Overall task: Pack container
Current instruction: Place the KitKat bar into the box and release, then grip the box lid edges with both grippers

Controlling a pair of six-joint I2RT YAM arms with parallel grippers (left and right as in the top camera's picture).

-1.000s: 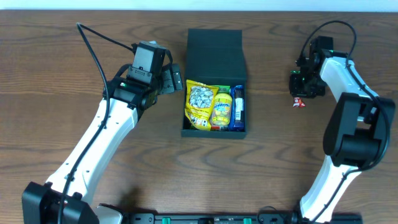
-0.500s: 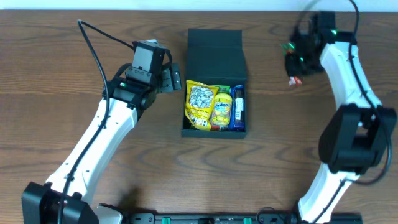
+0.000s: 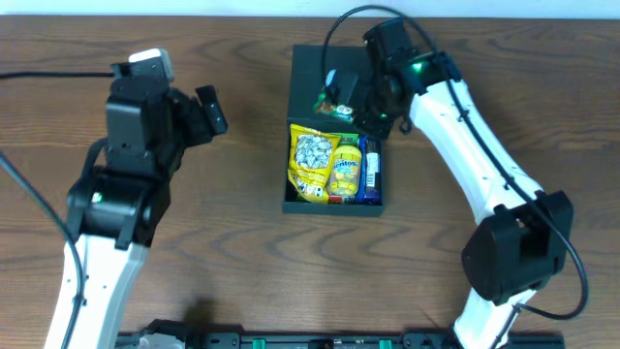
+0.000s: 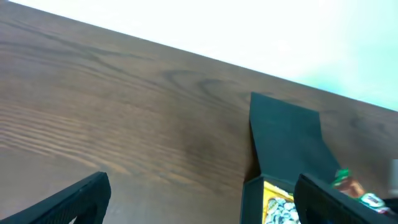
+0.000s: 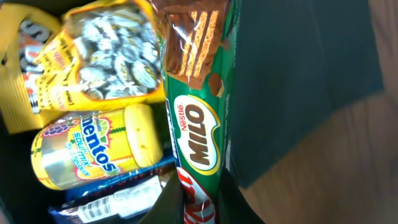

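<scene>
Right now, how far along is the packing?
Mostly done. The container holds a yellow snack bag, a Mentos bottle and a blue packet. In hand: the right hand grips a Milo bar above the container's back edge, not yet set inside. The left hand is open, off to the side. Left: drop the bar in, then likely close the flap lid, which lies open.

Your left arm (image 3: 97,262) and right arm (image 3: 465,126) both have white shells on the long links and black housings at the joints and wrists. A thin black cable (image 3: 341,21) trails off each. Small green lights (image 3: 417,66) glow on both. Your left jaws are plain matte black wedges.
</scene>
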